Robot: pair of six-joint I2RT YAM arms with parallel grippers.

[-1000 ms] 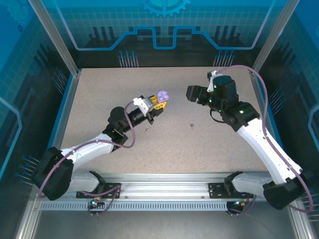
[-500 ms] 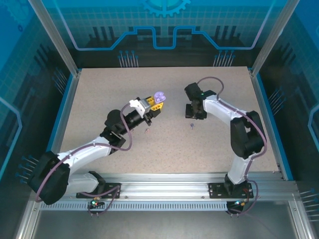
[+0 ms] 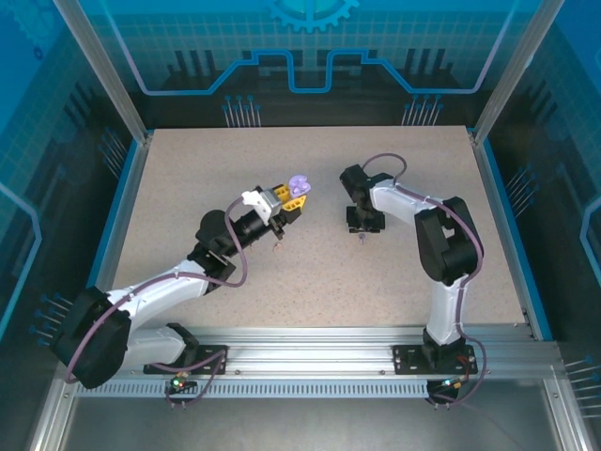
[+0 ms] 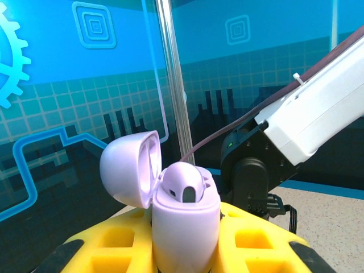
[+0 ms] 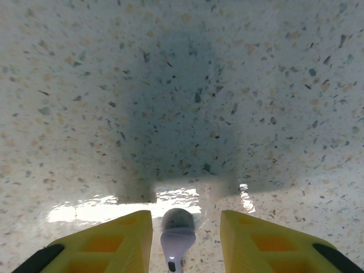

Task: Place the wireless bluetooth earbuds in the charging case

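Observation:
My left gripper is shut on a light purple charging case, held above the table with its lid swung open. In the left wrist view the case stands upright between the yellow fingers, and one purple earbud sits in a socket. My right gripper points straight down at the table. A second purple earbud lies on the table between its yellow fingers, with a gap on each side. The right gripper is open around it, touching nothing.
A tiny pinkish speck lies on the speckled table just below the left wrist. Blue walls and metal posts close in the table. The right arm's elbow folds near the table's right middle.
The right arm has swung in from the back right and dropped over the purple earbud on the table, its jaws narrowing. The left arm has barely shifted with the case.

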